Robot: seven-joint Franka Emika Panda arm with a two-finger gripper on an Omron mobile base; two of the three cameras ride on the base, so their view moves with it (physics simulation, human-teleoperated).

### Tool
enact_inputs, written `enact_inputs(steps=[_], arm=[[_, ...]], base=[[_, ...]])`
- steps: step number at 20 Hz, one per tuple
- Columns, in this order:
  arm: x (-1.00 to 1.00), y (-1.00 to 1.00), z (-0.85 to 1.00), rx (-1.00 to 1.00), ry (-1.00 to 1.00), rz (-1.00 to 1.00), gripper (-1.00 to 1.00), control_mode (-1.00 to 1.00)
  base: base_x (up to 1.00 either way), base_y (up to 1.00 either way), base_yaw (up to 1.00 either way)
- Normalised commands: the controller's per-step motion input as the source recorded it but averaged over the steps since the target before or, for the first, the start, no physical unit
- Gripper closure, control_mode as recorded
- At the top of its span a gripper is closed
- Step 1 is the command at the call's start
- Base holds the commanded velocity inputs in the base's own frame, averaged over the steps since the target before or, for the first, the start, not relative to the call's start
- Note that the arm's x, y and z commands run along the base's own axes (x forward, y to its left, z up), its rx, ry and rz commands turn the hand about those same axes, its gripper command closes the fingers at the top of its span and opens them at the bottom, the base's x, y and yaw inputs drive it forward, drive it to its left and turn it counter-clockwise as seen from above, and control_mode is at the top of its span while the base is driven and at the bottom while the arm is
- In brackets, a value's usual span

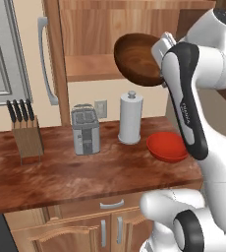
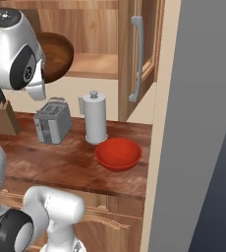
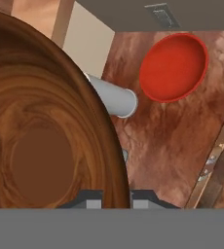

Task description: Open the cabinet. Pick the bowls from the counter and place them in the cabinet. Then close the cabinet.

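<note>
One bowl, the wooden bowl (image 1: 137, 59), hangs tilted at the open cabinet (image 1: 93, 66), its rim clamped in the gripper (image 3: 113, 197). Level it and clear the shelf lip before letting go. Fingertips are probably hidden behind the rim. Red bowl (image 2: 118, 153) waits on the worktop (image 2: 61, 162).

Kitchen: toaster (image 1: 86, 130), knife block (image 1: 25, 133), wood counter (image 1: 61, 177), cabinet (image 1: 90, 34).

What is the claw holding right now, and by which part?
The claw holds the brown wooden bowl by its rim, one finger on each side of the wall, raised at the open cabinet. The red bowl sits on the counter.
</note>
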Motion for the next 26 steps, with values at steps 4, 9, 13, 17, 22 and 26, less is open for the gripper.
enact_inputs(steps=[4,9,13,17,22,26], arm=[[0.47,0.01,0.00,0.00,0.00,0.00,1.00,-1.00],[0.60,0.10,-0.11,0.03,0.00,0.00,1.00,-1.00],[0.57,0.24,-0.15,0.04,-0.01,0.00,1.00,-1.00],[0.15,0.25,-0.12,0.04,-0.14,0.00,1.00,-1.00],[0.14,0.17,-0.14,0.04,-0.14,0.00,1.00,-1.00],[0.07,0.04,-0.17,0.03,-0.02,0.00,1.00,-1.00]], base=[[0.00,0.00,0.00],[0.00,0.00,0.00],[0.00,0.00,0.00],[0.00,0.00,0.00],[0.00,0.00,0.00],[0.00,0.00,0.00]])
